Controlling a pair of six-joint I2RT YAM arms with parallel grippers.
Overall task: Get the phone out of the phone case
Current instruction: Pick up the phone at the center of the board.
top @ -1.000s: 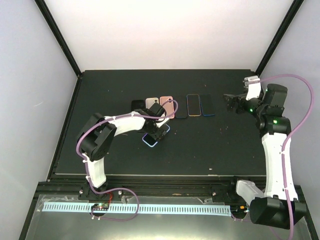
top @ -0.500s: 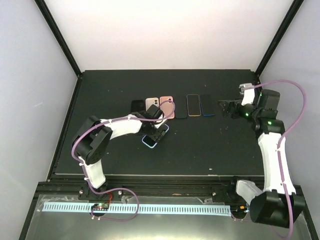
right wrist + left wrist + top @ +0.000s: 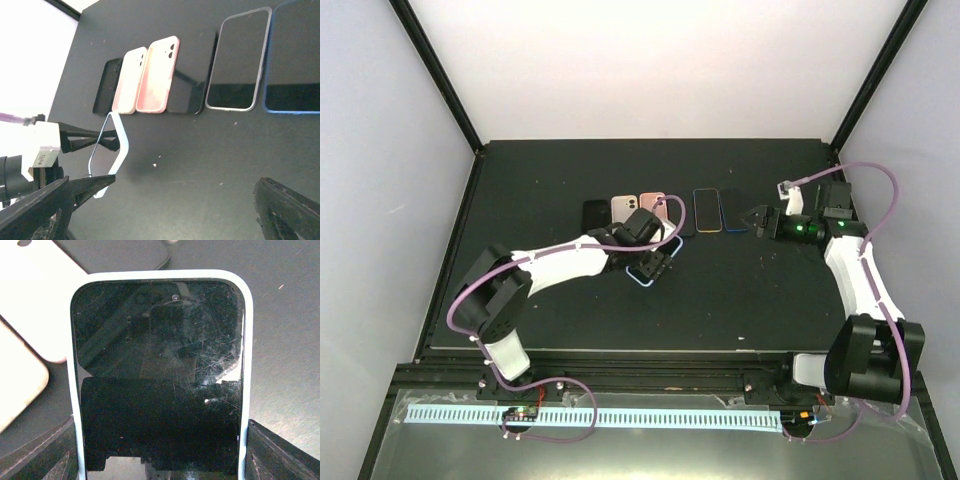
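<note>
One slick, rigid phone (image 3: 160, 365), likely in a flexible case (image 3: 160, 276); my left claw (image 3: 160, 457) pinches its long edges.

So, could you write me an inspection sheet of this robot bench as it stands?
Surface: black table, a few pale specks, no spill seen.
Job's things: light-blue-cased phone, screen scratched, held tilted rather than flat.
Clutter: six more phones or cases lying flat in a row, among them a pink case and a blue-rimmed phone.
Grippers: left gripper shut on the light-blue-cased phone; right gripper open, empty, near the row's right end.
Cables: a purple cable looped along each arm.
Surroundings: white walls, black frame posts; nothing else seen.
</note>
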